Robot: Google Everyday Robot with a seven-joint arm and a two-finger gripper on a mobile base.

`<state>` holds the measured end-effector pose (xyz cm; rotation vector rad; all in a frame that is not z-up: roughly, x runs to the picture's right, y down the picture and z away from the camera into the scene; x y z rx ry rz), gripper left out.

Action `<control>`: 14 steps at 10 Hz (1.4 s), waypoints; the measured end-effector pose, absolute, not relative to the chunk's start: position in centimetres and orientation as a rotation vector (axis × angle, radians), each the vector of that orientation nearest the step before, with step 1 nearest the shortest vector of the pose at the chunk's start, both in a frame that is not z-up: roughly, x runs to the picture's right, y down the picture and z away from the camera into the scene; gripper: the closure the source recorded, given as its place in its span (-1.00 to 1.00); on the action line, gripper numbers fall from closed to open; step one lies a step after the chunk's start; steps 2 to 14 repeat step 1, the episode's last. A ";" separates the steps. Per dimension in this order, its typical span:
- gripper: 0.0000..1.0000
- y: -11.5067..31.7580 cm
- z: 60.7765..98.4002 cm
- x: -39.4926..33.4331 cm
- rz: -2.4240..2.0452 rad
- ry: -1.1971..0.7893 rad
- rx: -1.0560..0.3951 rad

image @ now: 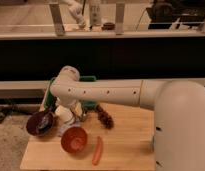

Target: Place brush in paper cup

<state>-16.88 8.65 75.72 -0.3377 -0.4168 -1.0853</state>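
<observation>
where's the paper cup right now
In the camera view, the paper cup stands at the table's left, between the dark bowl and pinecone, below the gripper.

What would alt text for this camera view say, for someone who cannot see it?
A white robot arm reaches left across a wooden table, its gripper down by a white paper cup. Around it sit a dark bowl, an orange bowl, a pine cone, an orange carrot-like stick and a green object behind the arm.

wooden table (131,145), dark counter (121,55) (railed above), speckled floor (8,140)
</observation>
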 end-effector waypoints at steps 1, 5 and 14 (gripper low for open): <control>-0.60 8.6 75.7 -16.9 -1.085 -0.417 -0.338; -0.60 8.6 75.7 -16.9 -1.085 -0.417 -0.338; -0.60 8.6 75.7 -16.9 -1.085 -0.417 -0.338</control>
